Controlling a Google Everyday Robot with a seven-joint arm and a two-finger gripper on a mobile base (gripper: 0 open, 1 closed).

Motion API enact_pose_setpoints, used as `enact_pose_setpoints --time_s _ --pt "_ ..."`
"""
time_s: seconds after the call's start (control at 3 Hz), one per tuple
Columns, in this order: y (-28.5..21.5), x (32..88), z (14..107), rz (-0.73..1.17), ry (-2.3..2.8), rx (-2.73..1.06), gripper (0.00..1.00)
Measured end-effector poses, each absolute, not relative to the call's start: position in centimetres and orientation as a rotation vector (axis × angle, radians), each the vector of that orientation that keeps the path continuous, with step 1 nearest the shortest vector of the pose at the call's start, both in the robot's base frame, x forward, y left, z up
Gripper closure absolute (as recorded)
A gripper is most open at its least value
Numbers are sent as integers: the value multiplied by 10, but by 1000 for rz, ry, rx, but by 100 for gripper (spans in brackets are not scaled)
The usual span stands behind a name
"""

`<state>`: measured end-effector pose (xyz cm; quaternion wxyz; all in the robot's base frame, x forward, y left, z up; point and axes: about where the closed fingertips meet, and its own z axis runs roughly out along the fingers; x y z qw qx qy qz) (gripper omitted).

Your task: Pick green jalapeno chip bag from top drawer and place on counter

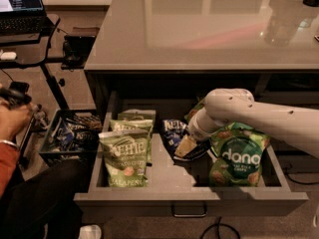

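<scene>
The top drawer [189, 198] stands pulled open under the counter [209, 29]. A green jalapeno chip bag [124, 156] stands at the drawer's front left, with a second green bag [133, 123] right behind it. My white arm reaches in from the right. My gripper [192, 136] hangs low over a dark blue chip bag [172, 133] in the drawer's middle, well to the right of the green jalapeno bag. The wrist hides its end. A green "dang" bag [234, 156] lies under my forearm at the right.
A dark desk with a laptop [20, 1] stands at the back left. A crate of snack bags [70, 133] sits on the floor left of the drawer. A person's hand [12, 116] and leg are at the left edge. Cables lie on the floor below the drawer.
</scene>
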<state>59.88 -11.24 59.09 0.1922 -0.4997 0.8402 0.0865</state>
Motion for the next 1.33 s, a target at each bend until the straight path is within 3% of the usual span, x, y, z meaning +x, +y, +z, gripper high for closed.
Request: enact_pose_setpoints --time_s 0.33,1.0,1.33 --pt "-115 582 621 264 2320 -1420 100" --pt "-121 517 755 382 2099 -1536 100" --pt "-121 513 754 394 2094 -1551 100"
